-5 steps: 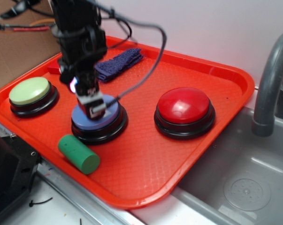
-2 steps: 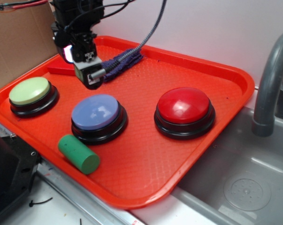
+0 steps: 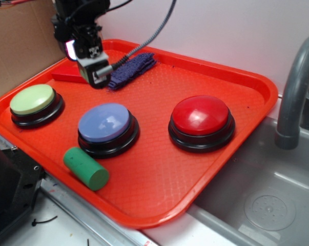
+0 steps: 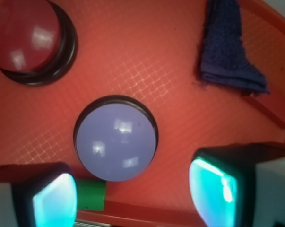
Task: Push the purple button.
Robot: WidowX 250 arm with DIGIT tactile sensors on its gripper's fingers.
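Glossy periwinkle plastic dome button (image 3: 104, 122) on black base, highlights on top. Orange plastic tray (image 3: 159, 169) has fine cross-hatch texture, semi-matt. Dark blue terry cloth (image 3: 131, 69) looks rough; green cylinder (image 3: 86, 168) matt.

The exterior view looks down at a slant from in front of the orange-red plastic tray (image 3: 236, 154), far enough back to take in the whole tray, the grey metal sink (image 3: 267, 200) to its right and the cardboard wall behind. The wrist view looks almost straight down from close above the tray (image 4: 180, 94), its two glowing teal fingers (image 4: 55, 201) framing the lower edge. Both views share the glossy periwinkle domed button (image 3: 105, 123) (image 4: 116, 144), the red domed button (image 3: 201, 116) (image 4: 24, 40), the dark blue folded cloth (image 3: 131, 69) (image 4: 229, 47) and the green cylinder (image 3: 86, 168) (image 4: 91, 194).
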